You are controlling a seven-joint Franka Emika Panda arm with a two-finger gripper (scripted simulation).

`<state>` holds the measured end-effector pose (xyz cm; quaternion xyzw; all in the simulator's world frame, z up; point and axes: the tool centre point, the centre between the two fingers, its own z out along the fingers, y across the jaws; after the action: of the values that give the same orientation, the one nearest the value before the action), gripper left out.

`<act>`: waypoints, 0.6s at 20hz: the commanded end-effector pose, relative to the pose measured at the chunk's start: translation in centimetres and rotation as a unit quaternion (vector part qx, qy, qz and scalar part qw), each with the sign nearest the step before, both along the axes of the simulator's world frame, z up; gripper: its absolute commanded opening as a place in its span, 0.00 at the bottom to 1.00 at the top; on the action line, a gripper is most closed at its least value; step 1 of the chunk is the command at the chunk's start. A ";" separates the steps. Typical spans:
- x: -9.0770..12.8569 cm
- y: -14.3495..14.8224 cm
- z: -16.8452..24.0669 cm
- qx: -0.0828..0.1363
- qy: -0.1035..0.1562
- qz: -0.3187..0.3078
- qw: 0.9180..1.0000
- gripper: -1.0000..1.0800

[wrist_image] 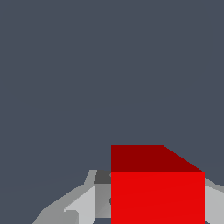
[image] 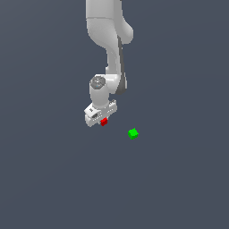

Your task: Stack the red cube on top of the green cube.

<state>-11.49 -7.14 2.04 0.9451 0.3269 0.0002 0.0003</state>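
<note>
Exterior view: the white two-finger gripper of the white Panda arm hung over the flat slate-grey floor. The small plain bright-red cube sat right at its underside, showing only partly below the gripper body. The small plain bright-green cube stood alone, near the red cube, toward the exterior view's right of it and a little nearer the frame's lower edge. The two cubes were apart, not touching. Whether the red cube was off the floor could not be told from this view.

Wrist view: the red cube filled the space between the grey fingers, one on each side and close against it. The gripper appeared closed down to the cube's width and holding it. The green cube was not in this view.

Judgement: the grasp looked made; the step in hand was the carry. The next move would call for lifting clear, travelling across to above the green cube, squaring the faces, lowering gently, then releasing.
</note>
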 end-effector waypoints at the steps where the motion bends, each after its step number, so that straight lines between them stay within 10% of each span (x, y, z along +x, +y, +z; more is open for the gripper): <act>1: 0.0 0.0 -0.1 0.000 0.000 0.000 1.000 0.00; 12: -0.1 0.0 2.1 0.000 0.000 0.000 1.000 0.00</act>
<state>-11.58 -7.12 3.48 0.9450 0.3271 -0.0004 0.0000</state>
